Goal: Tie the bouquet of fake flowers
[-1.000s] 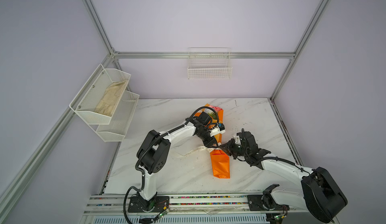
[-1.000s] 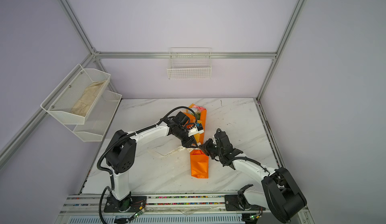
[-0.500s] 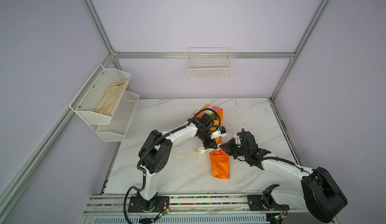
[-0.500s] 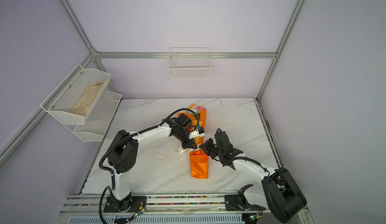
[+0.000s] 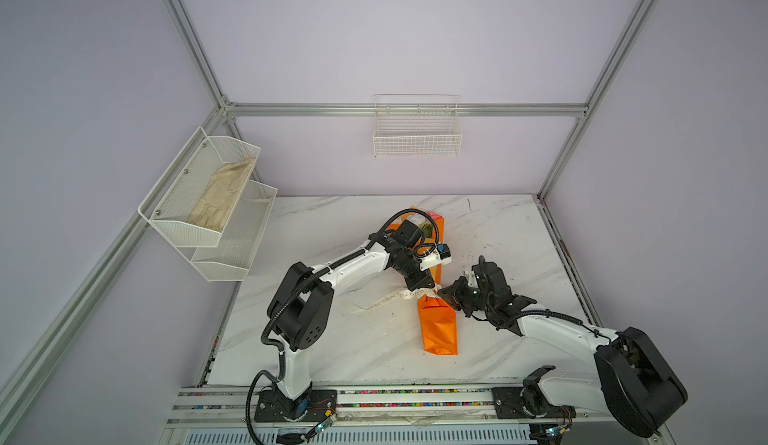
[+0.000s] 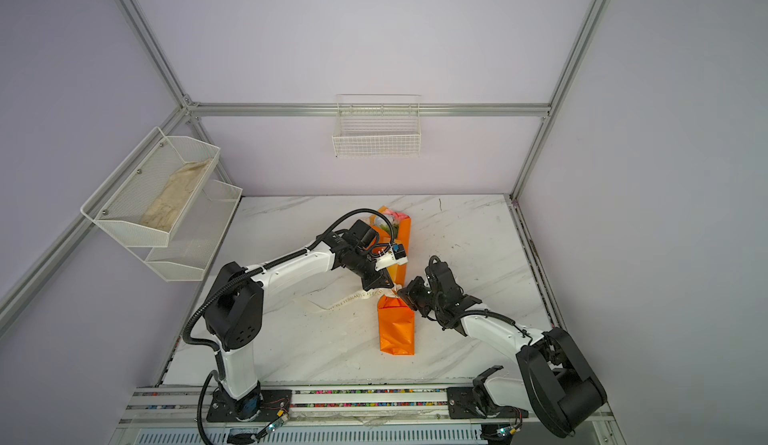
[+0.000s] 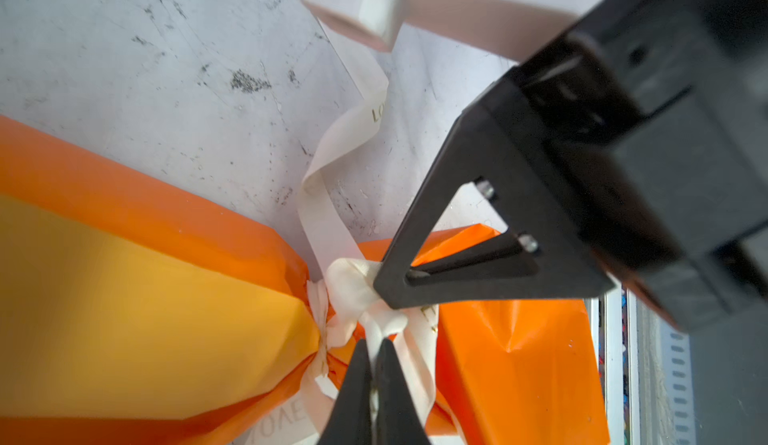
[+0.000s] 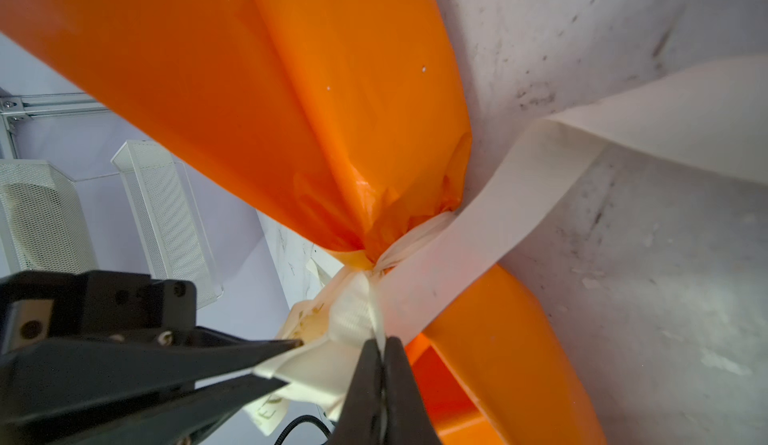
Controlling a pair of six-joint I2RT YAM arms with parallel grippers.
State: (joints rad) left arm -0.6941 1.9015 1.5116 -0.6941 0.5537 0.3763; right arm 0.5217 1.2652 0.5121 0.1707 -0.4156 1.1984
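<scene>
The bouquet of fake flowers lies on the marble table in orange wrapping paper. Its flower heads point to the back. A cream printed ribbon is cinched round the paper's narrow waist in a knot, and one tail trails left over the table. My left gripper is shut on a ribbon strand just beside the knot. My right gripper is shut on another strand at the knot from the opposite side. In both top views the two grippers meet tip to tip at the waist.
A two-tier white mesh shelf hangs on the left wall, with a beige cloth in its upper tier. A white wire basket hangs on the back wall. The arms' rail runs along the table's front edge.
My left gripper has closed on the ribbon strand at the knot and its arm has shifted slightly. The right gripper has stayed shut on its strand in the same place.
</scene>
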